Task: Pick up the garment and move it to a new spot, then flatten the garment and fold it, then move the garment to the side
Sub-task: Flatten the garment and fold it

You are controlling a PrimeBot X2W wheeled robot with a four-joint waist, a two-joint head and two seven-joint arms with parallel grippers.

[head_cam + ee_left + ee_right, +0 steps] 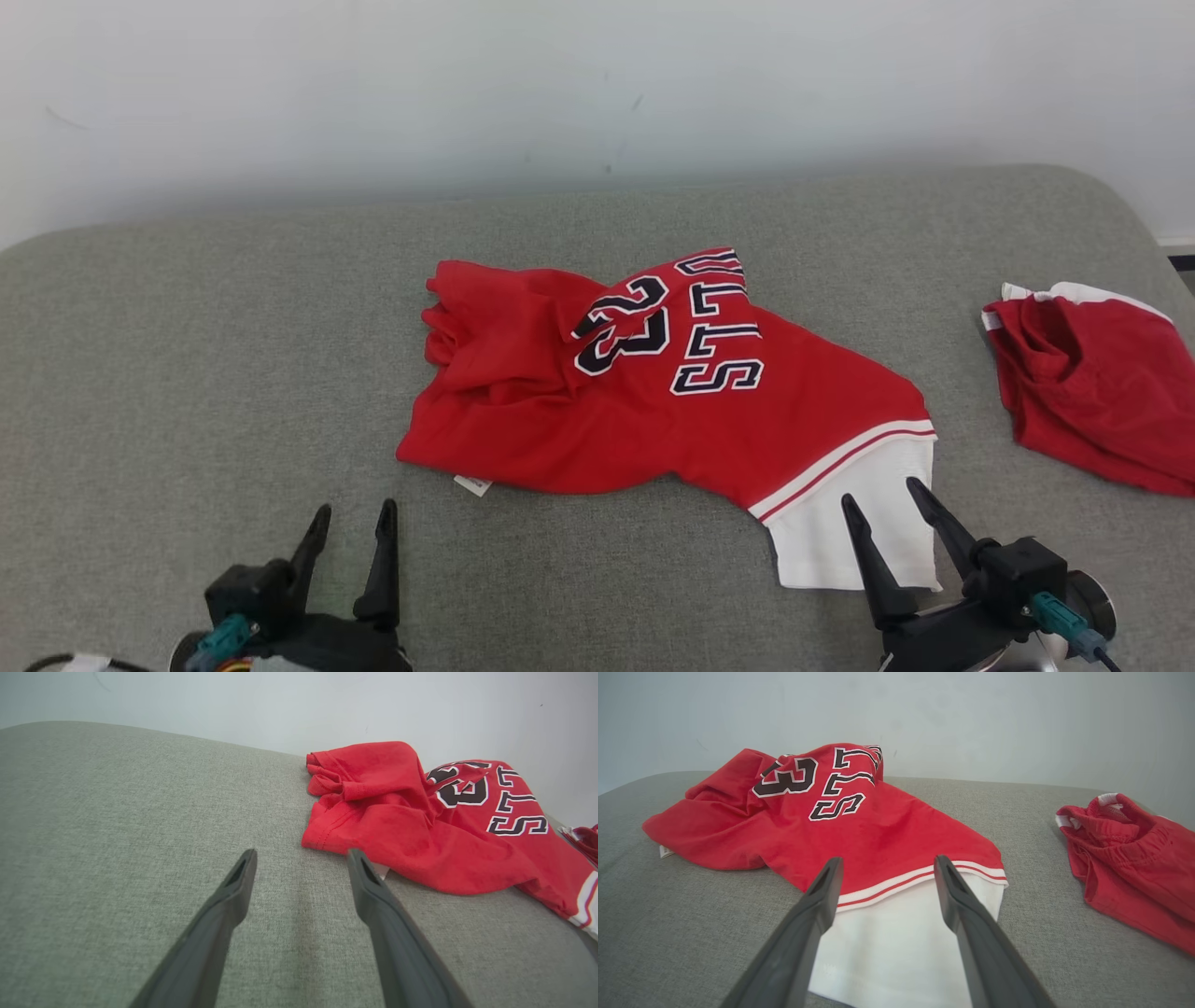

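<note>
Looking down, we see left gripper (356, 507) and right gripper (879, 492) spread, the right over the red fabric jersey (653, 411), on its white sleeve (817, 546).

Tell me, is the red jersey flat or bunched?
Bunched. The red jersey is heaped in folds at its left end, partly covering the number.

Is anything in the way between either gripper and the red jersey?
Nothing visible. Only bare grey cushion lies between the open left gripper and the red jersey's near edge. The open right gripper points over its white sleeve. The other red garment lies apart, off to the right.
</note>
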